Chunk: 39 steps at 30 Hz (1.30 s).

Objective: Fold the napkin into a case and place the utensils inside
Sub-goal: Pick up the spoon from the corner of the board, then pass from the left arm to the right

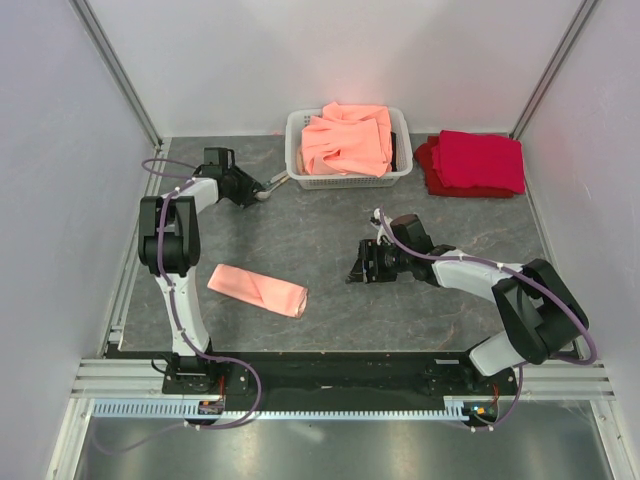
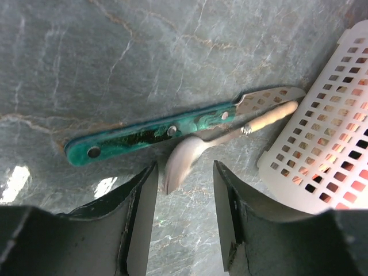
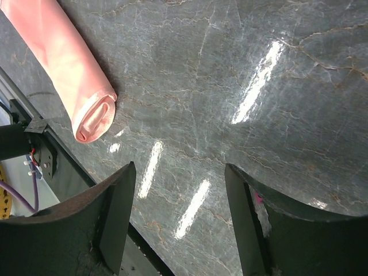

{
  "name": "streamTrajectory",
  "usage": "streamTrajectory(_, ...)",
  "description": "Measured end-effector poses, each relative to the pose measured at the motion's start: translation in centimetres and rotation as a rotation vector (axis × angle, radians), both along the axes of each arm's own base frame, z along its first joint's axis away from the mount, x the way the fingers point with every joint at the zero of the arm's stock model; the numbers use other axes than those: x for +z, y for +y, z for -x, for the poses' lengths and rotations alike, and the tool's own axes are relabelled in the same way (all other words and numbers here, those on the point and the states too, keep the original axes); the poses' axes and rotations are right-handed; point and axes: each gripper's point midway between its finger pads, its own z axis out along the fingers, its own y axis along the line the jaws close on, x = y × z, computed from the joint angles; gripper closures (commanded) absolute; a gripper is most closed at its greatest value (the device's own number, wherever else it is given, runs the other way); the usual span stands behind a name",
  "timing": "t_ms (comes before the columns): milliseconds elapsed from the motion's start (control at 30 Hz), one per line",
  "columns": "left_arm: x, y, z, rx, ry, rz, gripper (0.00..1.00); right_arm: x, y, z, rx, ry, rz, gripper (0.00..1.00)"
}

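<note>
1. Near edge, left of centre: pink napkin [image 1: 257, 289] lies on the table [image 1: 330, 225], already folded into a long flat case. Its right end shows a rolled opening.
2. Toward the far edge, left of the white basket [image 2: 322, 138]: left gripper [image 2: 184, 201] is low, jaws apart, straddling the bowl of the spoon [image 2: 183, 164]. No clamp visible yet. The spoon handle crosses the blade of the teal-handled knife [image 2: 149, 133]. Both lie just beside the basket wall.
3. Step in hand, my judgement: pick up the spoon. Centre the bowl between the jaws, close squarely and lift straight so the knife isn't dragged. Stay clear of the basket.
4. Mid-table, right of the napkin: right gripper [image 3: 181, 218] is wide open and empty, well placed to steady the case mouth.
</note>
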Motion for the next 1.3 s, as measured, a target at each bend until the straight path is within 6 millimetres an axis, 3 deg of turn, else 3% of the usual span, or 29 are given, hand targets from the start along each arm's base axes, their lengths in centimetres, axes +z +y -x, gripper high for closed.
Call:
streamTrajectory(233,-0.4,-0.1,-0.5,-0.009,0.022,0.002,0.66,-0.6,-0.1,0.1,0.001,0.019,0.005,0.28)
streamTrajectory(300,-0.5,-0.2,-0.7,-0.011,0.023,0.004,0.83,-0.6,-0.1,0.1,0.0,0.02,0.005,0.28)
streamTrajectory(367,-0.9,-0.2,-0.6,-0.02,0.032,0.002,0.92,-0.6,-0.1,0.1,0.0,0.019,0.005,0.28)
streamTrajectory(467,-0.8,-0.3,-0.6,-0.037,0.033,0.002,0.98,-0.6,-0.1,0.1,0.001,0.019,0.006,0.27)
streamTrajectory(567,-0.2,0.2,0.2,-0.063,0.038,-0.042,0.98,-0.9,-0.5,0.1,0.013,0.006,0.032,0.23)
streamTrajectory(667,1.8,1.0,2.2,-0.097,0.038,-0.118,0.98,-1.0,-0.9,-0.1,0.028,-0.008,0.07,0.21)
streamTrajectory(767,5.8,2.2,4.9,-0.138,0.013,-0.21,0.98,0.0,-0.8,-0.7,0.044,-0.036,0.078,0.19)
streamTrajectory(933,16.5,3.2,9.3,-0.238,-0.199,-0.356,0.98,3.8,0.5,-2.3,0.072,-0.117,0.022,0.1)
streamTrajectory(1000,20.4,2.9,11.9,-0.308,-0.325,-0.401,0.98,5.5,1.3,-2.6,0.102,-0.151,-0.017,0.1)
streamTrajectory(1033,21.4,2.6,13.0,-0.338,-0.366,-0.406,0.98,6.3,1.7,-2.7,0.122,-0.166,-0.038,0.1)
streamTrajectory(1100,22.5,1.6,15.6,-0.421,-0.449,-0.406,0.98,7.6,2.5,-2.6,0.162,-0.189,-0.065,0.1)
streamTrajectory(1300,20.2,-1.7,20.3,-0.642,-0.478,-0.331,0.98,11.5,4.0,-1.1,0.263,-0.264,-0.108,0.09)
